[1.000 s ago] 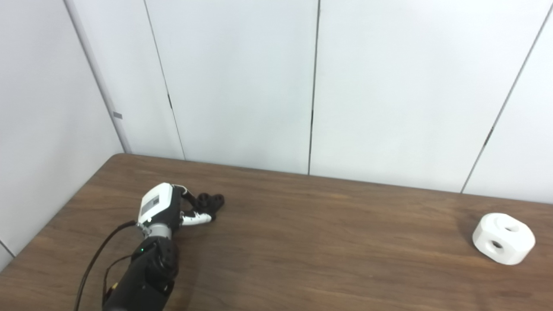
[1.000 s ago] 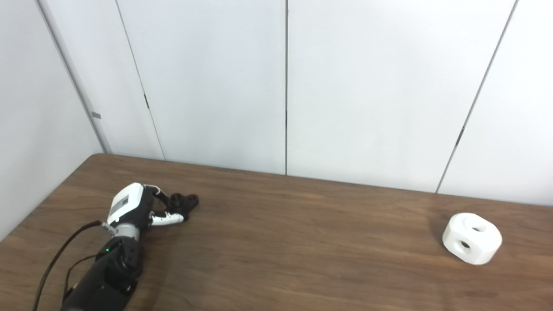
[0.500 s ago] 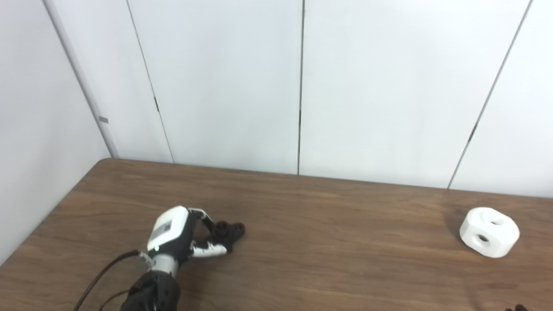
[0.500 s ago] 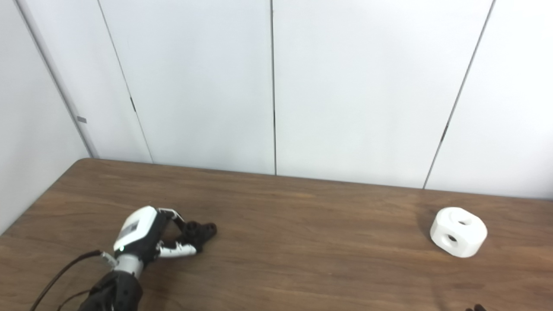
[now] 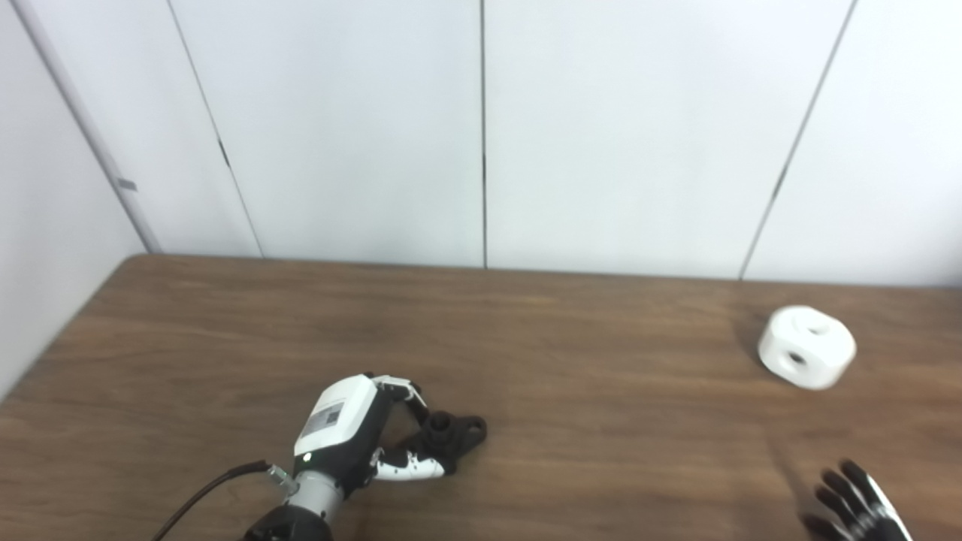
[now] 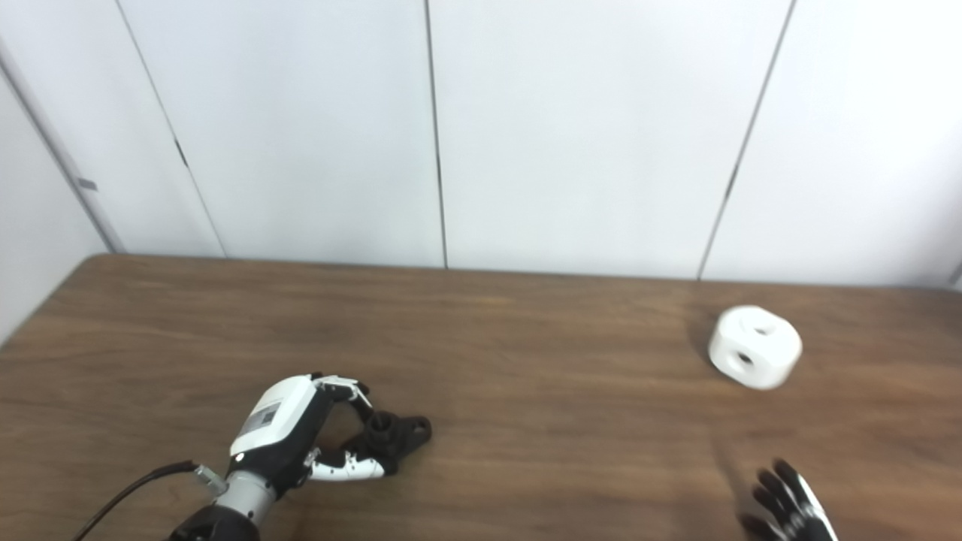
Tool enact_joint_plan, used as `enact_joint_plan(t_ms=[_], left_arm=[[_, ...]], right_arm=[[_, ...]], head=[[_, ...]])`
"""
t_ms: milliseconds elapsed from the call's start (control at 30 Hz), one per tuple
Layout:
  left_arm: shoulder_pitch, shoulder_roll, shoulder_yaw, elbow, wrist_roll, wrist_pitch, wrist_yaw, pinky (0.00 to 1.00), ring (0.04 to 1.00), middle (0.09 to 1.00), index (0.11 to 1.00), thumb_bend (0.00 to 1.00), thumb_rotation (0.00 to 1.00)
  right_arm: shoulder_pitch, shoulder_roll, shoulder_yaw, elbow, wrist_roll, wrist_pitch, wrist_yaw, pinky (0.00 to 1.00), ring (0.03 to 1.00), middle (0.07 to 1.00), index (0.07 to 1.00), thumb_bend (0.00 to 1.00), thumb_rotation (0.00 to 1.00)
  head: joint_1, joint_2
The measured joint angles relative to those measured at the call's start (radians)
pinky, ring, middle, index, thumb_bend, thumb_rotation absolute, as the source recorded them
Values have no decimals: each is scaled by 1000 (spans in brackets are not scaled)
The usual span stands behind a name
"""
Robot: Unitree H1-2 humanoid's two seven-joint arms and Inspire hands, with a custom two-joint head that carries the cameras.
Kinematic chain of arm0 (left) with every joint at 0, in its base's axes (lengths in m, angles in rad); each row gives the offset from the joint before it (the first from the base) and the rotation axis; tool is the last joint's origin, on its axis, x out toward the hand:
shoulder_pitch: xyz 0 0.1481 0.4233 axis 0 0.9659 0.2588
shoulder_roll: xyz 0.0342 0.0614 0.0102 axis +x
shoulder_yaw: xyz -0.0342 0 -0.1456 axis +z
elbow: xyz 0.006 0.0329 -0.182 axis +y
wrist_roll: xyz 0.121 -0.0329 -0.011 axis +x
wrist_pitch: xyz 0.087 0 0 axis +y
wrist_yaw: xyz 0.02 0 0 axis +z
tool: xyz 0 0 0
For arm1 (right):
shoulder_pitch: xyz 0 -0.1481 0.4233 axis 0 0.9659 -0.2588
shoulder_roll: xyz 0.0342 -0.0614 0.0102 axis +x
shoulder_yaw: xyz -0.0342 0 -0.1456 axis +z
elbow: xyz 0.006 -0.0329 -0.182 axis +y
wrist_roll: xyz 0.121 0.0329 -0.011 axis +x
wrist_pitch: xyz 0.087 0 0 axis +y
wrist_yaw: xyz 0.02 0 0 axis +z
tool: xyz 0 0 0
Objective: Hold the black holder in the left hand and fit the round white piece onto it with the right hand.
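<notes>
Two hands, one piece held.
Left eye: my left hand (image 5: 353, 432) grips the black holder (image 5: 453, 436) above the surface (image 5: 601, 421). Right eye: my right hand (image 6: 789, 507), fingers spread and empty, sits well short of the round white piece (image 6: 754, 346).

wall (image 5: 601, 135): white panels, dark seams | table (image 5: 601, 421): brown wood grain

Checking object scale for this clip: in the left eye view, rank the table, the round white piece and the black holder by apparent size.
1. Table, by far the largest.
2. Round white piece.
3. Black holder, smallest as seen, but the left hand's fingers cover part of it and it sits nearer the camera, so ranks two and three are unsure.
</notes>
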Motion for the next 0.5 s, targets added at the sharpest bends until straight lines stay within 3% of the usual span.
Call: enact_joint_plan(t_ms=[100, 233, 500], left_arm=[[30, -20, -28, -27, 21, -12, -18, 971, 878, 791, 487, 515, 55], [58, -30, -56, -69, 48, -33, -50, 969, 879, 793, 487, 514, 55], [110, -51, -113, -100, 117, -71, -82, 951, 889, 797, 488, 513, 56]], right_arm=[[-3, 0, 1, -5, -1, 11, -1, 794, 891, 902, 911, 658, 956], [-11, 2, 12, -31, -10, 54, -3, 793, 892, 908, 918, 665, 948], [-12, 7, 26, -100, -34, 111, -3, 806, 897, 909, 917, 651, 954]], head=[[-23, 32], [-31, 42], [-63, 98]])
